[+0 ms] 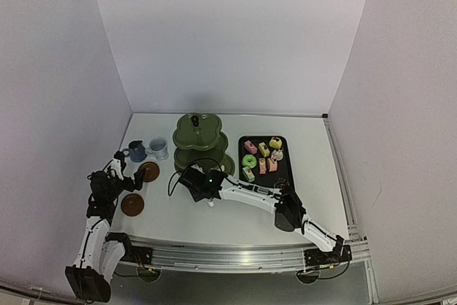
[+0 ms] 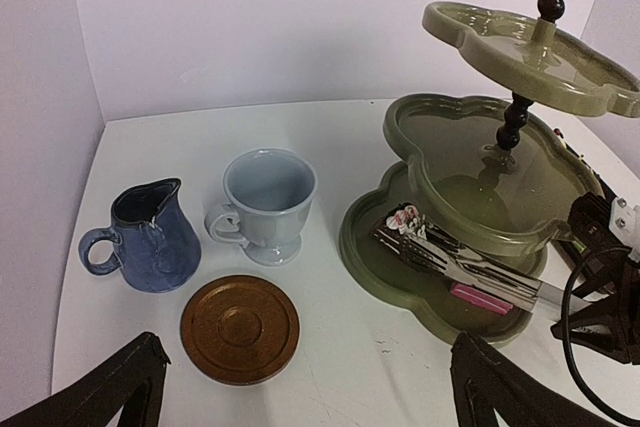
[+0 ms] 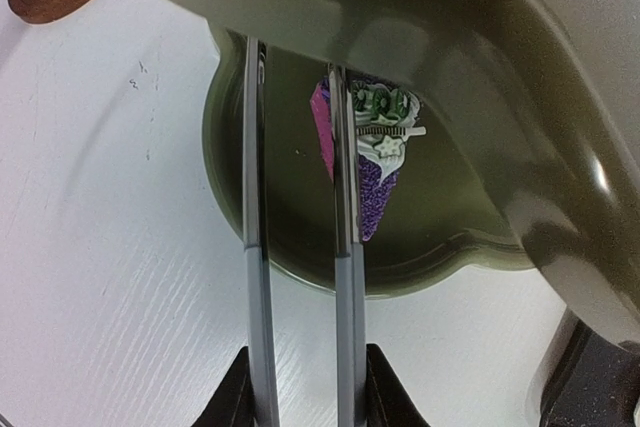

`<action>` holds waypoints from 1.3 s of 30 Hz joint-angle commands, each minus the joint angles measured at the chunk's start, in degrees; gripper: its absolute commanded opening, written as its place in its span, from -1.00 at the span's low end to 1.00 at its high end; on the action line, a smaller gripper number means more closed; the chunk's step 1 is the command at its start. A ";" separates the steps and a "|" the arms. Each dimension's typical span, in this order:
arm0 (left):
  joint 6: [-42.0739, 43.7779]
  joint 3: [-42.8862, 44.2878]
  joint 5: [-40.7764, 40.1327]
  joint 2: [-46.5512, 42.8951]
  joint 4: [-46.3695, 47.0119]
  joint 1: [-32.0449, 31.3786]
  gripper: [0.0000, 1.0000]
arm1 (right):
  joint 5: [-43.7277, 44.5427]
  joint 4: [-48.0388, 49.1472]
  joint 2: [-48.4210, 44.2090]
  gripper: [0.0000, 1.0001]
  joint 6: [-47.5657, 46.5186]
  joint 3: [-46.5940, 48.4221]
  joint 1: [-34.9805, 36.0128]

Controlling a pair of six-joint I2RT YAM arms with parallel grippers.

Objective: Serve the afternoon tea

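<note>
The olive-green three-tier stand (image 1: 200, 137) is at the table's middle. My right gripper (image 3: 300, 387) is shut on metal tongs (image 3: 253, 197), whose two arms reach apart over the stand's bottom tier (image 3: 440, 247). A purple and pink cake slice (image 3: 375, 157) lies on that tier against the right tong arm, not pinched between the arms. My left gripper (image 2: 305, 347) hangs open just left of a brown saucer (image 2: 240, 328). Behind that saucer stand the dark-blue cup (image 2: 150, 237) and the pale-blue cup (image 2: 268, 202). A second saucer (image 1: 132, 205) lies nearer the left arm's base.
A black tray (image 1: 284, 149) to the right of the stand holds several small cakes and a green doughnut (image 1: 248, 160). White walls close the table on three sides. The right arm's cable (image 2: 580, 297) loops beside the stand.
</note>
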 commanded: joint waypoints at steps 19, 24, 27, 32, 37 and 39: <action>0.97 1.18 0.64 -0.25 0.03 -0.05 0.98 | 1.54 1.81 -0.59 -0.31 -0.22 1.64 -0.23; 1.12 1.16 0.64 -0.26 0.03 -0.02 0.98 | 1.76 1.83 -1.60 -0.31 0.09 1.00 -0.23; 1.13 1.16 0.70 -0.26 -0.04 -0.03 0.98 | 1.83 1.84 -2.71 -0.34 0.66 -0.13 -0.14; 1.27 1.17 0.64 -0.22 -0.11 -0.06 0.99 | 2.86 1.84 -5.16 -0.36 1.37 -2.84 0.28; 1.24 1.18 0.62 -0.08 -0.08 -0.07 0.99 | 2.45 1.83 -6.79 -0.36 1.68 -4.51 0.77; 1.24 1.16 0.60 -0.04 -0.06 -0.05 0.99 | 2.87 1.79 -7.30 -0.35 2.02 -5.05 0.92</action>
